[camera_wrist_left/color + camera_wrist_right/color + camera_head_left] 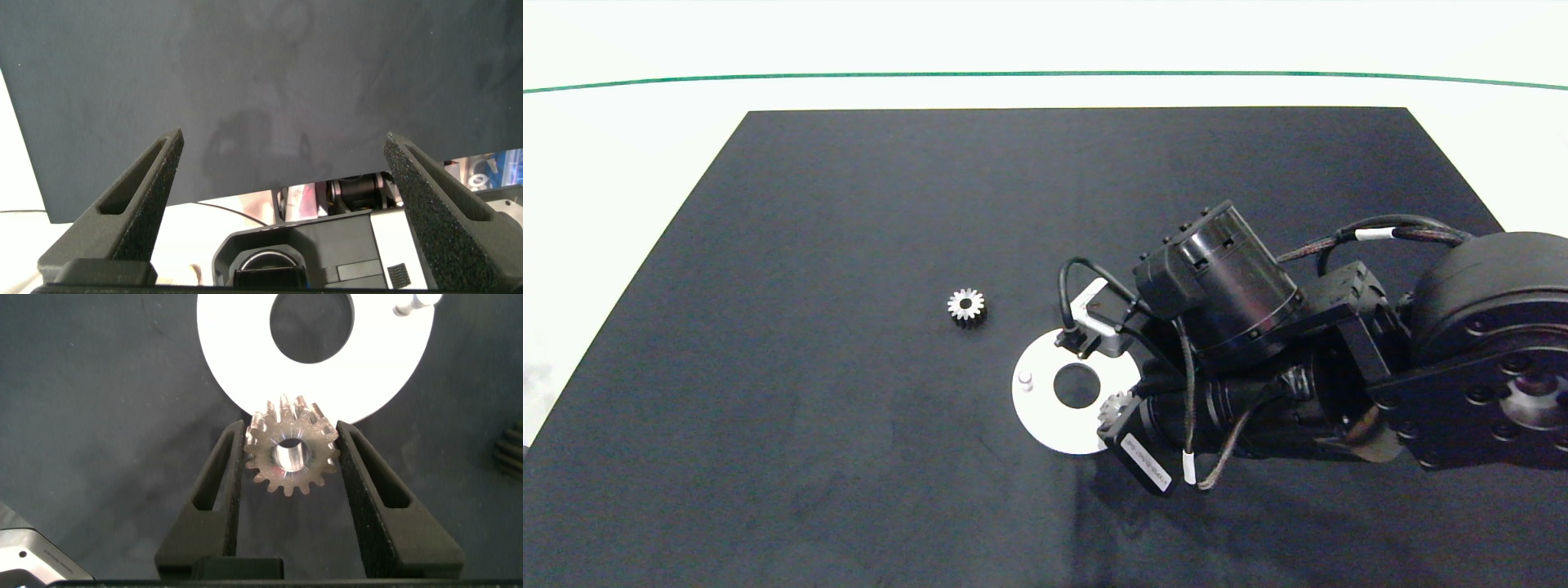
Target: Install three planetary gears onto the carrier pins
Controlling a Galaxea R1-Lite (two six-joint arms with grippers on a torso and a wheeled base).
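My right gripper (290,429) is shut on a silvery planetary gear (290,453), with a finger on each side of its teeth. It holds the gear over the near rim of the white carrier disc (237,371). In the head view this gear (1116,404) sits at the disc's (1045,425) right edge under the right arm. Two carrier pins stand bare; the other pin is hidden. A second gear (966,307) lies flat on the mat, left of the disc. My left gripper (282,163) is open over bare mat, outside the head view.
The dark mat (849,457) covers the table, with white table around it and a green line at the back. A dark toothed shape (511,449) at the right wrist view's edge looks like a gear's side. The right arm's cables hang over the disc.
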